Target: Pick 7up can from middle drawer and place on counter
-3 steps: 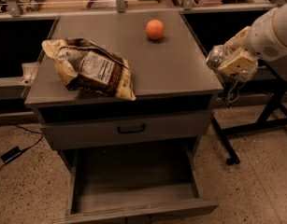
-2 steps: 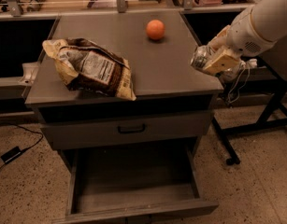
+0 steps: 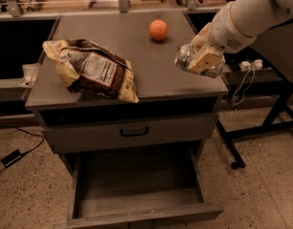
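From my seat the counter (image 3: 136,46) fills the upper middle of the camera view, a broad grey top on the cabinet. Below it the middle drawer (image 3: 136,194) is pulled far out toward me, and I see only its bare grey tray and flat front panel. The white arm (image 3: 251,13) reaches in from the upper right corner, angled down toward the counter's right edge. Between the counter and the open drawer sits the upper drawer (image 3: 131,132), closed, with its black curved handle at the centre.

A crumpled chip bag (image 3: 91,70) lies on the left half of the counter, its lower corner overhanging the front edge. The gripper (image 3: 202,61) is at the counter's right edge, near the front corner, and its tan fingers (image 3: 205,63) are clamped around the 7up can (image 3: 184,56). The can is tipped on its side in that grasp with the shiny end pointing left. It does not touch the surface. An orange ball (image 3: 158,30) rests toward the back of the counter, well apart from the can.
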### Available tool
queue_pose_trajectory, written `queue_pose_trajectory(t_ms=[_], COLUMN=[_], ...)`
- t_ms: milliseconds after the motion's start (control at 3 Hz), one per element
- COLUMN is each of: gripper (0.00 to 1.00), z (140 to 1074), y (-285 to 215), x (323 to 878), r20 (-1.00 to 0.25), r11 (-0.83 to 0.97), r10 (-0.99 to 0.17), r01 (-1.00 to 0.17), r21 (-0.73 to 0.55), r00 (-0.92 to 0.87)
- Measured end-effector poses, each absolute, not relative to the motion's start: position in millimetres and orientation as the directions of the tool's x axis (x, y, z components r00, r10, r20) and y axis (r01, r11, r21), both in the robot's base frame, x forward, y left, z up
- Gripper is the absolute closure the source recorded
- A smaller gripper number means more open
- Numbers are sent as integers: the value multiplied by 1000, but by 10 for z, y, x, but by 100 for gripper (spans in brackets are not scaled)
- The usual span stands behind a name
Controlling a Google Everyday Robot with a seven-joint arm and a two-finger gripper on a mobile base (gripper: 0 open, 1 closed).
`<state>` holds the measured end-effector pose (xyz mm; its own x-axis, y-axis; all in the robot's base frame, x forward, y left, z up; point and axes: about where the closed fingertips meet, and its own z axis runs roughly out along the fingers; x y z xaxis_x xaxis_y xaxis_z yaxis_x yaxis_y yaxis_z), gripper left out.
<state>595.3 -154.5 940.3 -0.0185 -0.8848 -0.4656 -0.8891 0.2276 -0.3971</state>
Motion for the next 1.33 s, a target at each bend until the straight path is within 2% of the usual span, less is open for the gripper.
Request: queue_pose_trajectory(t_ms=[333,667,1000,1333], gripper=[83,64,41,16], z=[9285,8949,8571,8496], y=[-937,-589,-504,-455], x=[6129,6359,6595,6651], r20=[-413,-358,-284,-273], r11=[116,56,48,43], r10=[-909,-930,-958,-961], r01=[-910,-932,-949,-951], r21=[-397,-357,-311,-307], r00=[64,82,44,44])
